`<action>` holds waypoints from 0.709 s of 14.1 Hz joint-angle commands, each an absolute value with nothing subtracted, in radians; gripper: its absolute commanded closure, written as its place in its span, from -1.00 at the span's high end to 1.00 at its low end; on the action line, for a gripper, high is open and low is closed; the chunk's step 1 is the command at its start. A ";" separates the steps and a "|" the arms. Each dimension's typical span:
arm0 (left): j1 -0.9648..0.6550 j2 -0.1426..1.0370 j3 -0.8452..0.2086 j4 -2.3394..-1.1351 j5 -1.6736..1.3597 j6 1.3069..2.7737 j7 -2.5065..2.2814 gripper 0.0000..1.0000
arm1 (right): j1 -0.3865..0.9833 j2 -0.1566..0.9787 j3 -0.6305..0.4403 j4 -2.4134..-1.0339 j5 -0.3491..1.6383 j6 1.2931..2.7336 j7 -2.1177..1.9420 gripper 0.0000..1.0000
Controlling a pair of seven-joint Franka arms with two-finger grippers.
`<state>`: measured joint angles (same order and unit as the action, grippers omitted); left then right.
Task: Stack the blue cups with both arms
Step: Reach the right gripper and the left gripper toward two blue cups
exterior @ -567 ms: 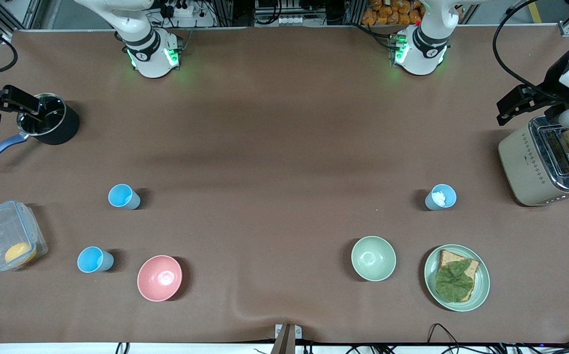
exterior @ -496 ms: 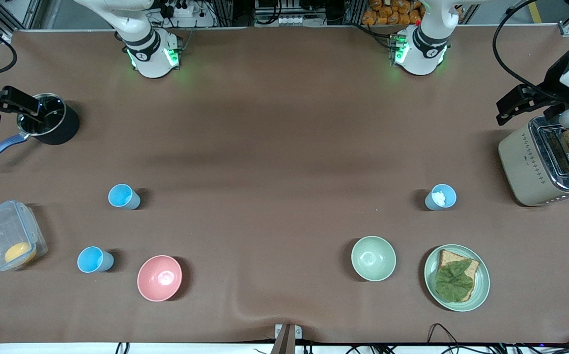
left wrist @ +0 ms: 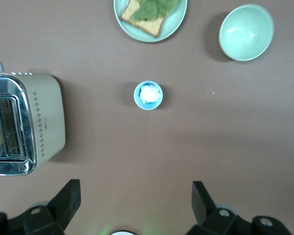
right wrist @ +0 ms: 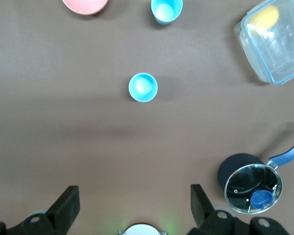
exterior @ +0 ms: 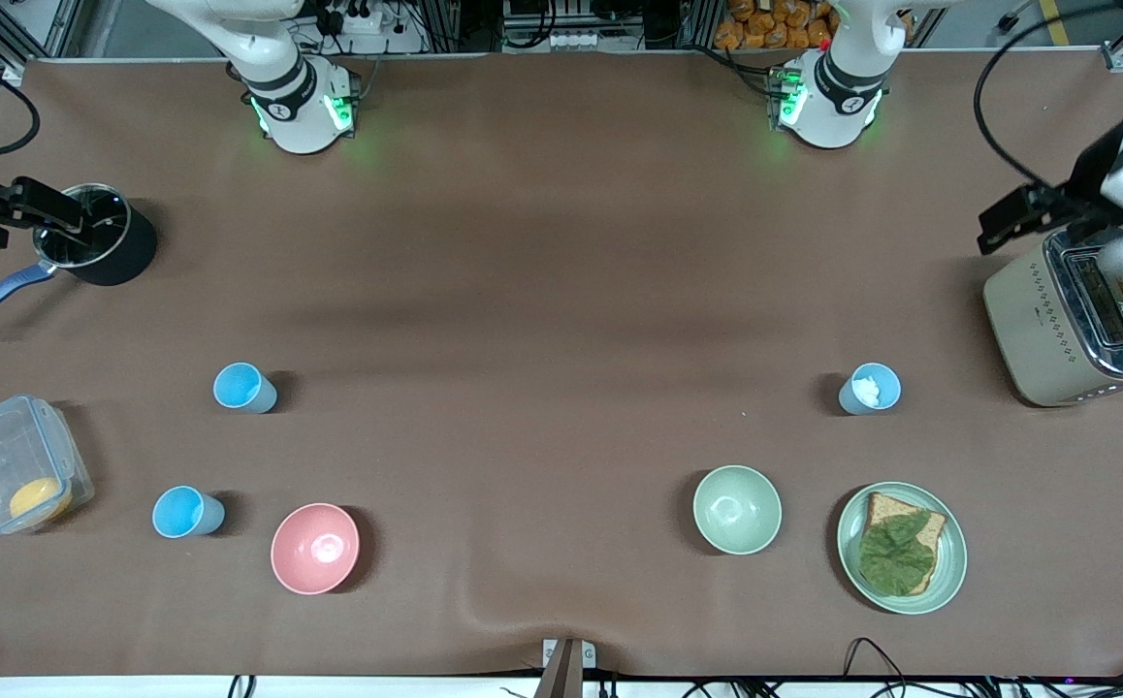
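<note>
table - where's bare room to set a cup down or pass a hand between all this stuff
The widest bare stretch runs down the table's middle, between the pink bowl and the pale green bowl. Also bare: between both arm bases and the cups. Crowded: the right arm's end, around two blue cups and the container; the left arm's end, by toaster, plate and third cup.

Left wrist view, looking straight down on the brown table (left wrist: 137, 147): the left gripper (left wrist: 136, 208) hangs high with its two dark fingers (left wrist: 66, 200) spread wide, nothing between them. A blue cup (left wrist: 148, 95) holding something white stands upright and alone on the table, with a beige toaster (left wrist: 24, 122) with a chrome top off to one side, toward the left arm's end of the table. A pale green plate (left wrist: 174, 22) carrying bread topped with a green leaf (left wrist: 144, 14) and an empty pale green bowl (left wrist: 246, 32) lie well apart from the cup and beside each other.
</note>
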<state>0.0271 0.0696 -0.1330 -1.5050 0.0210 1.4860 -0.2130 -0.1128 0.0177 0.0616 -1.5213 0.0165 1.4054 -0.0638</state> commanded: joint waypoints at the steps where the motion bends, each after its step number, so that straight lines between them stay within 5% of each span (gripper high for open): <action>1: 0.043 0.187 -0.130 -1.520 0.009 1.555 -0.184 1.00 | -0.164 0.018 0.071 -1.577 0.034 1.400 -0.063 1.00; 6: 0.090 0.255 -0.130 -1.813 0.014 1.993 -0.132 1.00 | -0.166 0.181 0.071 -1.595 0.032 1.440 -0.061 1.00; 10: 0.140 0.365 -0.130 -1.859 0.014 2.141 -0.029 1.00 | -0.138 0.333 0.071 -1.603 0.028 1.503 -0.049 1.00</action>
